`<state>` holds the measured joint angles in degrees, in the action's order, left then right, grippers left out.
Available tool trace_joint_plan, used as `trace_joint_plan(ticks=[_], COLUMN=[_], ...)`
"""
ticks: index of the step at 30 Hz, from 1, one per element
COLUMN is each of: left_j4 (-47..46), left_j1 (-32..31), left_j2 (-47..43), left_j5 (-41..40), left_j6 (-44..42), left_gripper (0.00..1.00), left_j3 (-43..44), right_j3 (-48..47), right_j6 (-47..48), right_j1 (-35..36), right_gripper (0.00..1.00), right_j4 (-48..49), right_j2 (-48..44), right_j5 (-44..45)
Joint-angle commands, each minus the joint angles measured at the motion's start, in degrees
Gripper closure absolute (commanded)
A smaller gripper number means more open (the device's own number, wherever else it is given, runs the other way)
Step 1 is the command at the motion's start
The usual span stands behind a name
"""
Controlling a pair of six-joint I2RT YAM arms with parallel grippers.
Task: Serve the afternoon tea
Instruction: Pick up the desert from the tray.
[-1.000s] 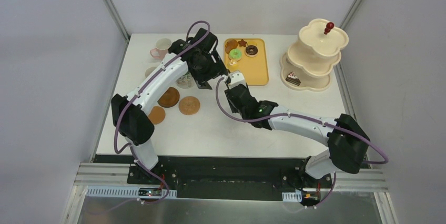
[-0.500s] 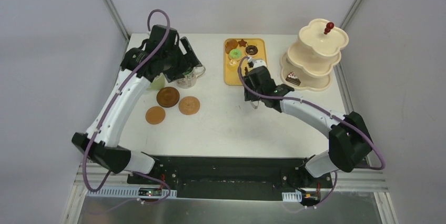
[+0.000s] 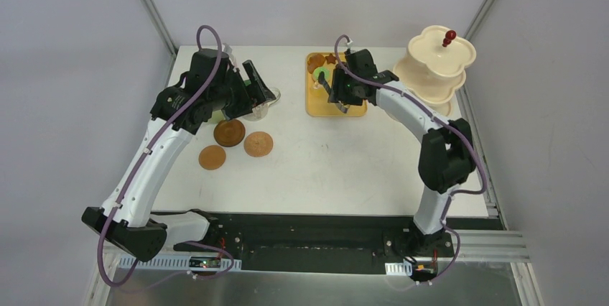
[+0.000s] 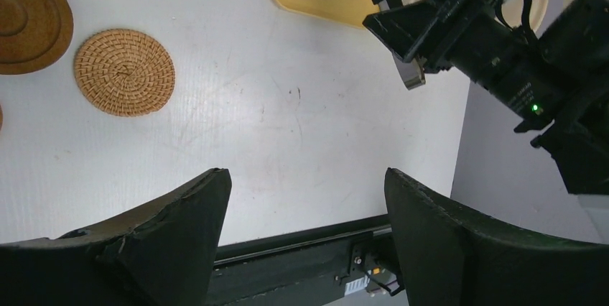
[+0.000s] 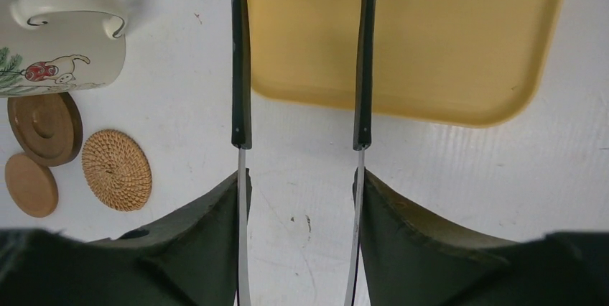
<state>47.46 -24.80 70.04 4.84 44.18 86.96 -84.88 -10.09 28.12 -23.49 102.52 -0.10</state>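
Overhead view first. The right pincer hung over the yellow tray, with the little toy pastries right under it and the tiered stand off to its outer side. The left pincer was close by the patterned mug, and the three coasters lay just behind it, toward the arm bases.

Left wrist view: the left pincer was spread wide and empty. Bare white table lay ahead of it, and a woven coaster sat off to one side.

Right wrist view: the right pincer was holding black tongs with the arms parted. The tray was straight ahead of the tips, and one yellow pastry just past them.

My guess is the pastries were light, hard and a bit slick, so pinch them gently across the middle. The mug looked ceramic, heavier and chippable, so I'd go for the rim or handle. The table looked smooth enough for things to slide. There was plenty of open space between tray and coasters, and plain grey walls all round.
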Motion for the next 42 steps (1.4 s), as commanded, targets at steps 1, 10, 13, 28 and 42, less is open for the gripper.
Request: trace_joint_plan(ticks=[1, 10, 13, 28, 42], left_j4=[-0.2, 0.9, 0.9, 0.3, 0.8], left_j1=[-0.2, -0.1, 0.1, 0.2, 0.2], left_j2=[-1.0, -2.5, -2.7, -2.5, -2.9], left_j5=[0.5, -0.1, 0.1, 1.7, 1.5], left_j6=[-2.6, -3.6, -3.5, -2.3, -0.9], left_gripper=[0.19, 0.19, 0.19, 0.18, 0.18], left_j3=[1.5, 0.8, 0.6, 0.4, -0.1], right_j3=[-9.6, -16.1, -16.9, -25.4, -31.1], right_j6=[-2.2, -1.3, -0.6, 4.3, 8.4], right_j1=[-0.5, -1.0, -0.9, 1.2, 4.5], right_gripper=[0.43, 0.40, 0.40, 0.41, 0.43], right_j4=[-7.5, -11.6, -12.4, -17.0, -19.9], right_j2=[5.0, 9.5, 10.4, 18.4, 22.9], right_j5=[-5.4, -5.2, -4.8, -0.4, 6.6])
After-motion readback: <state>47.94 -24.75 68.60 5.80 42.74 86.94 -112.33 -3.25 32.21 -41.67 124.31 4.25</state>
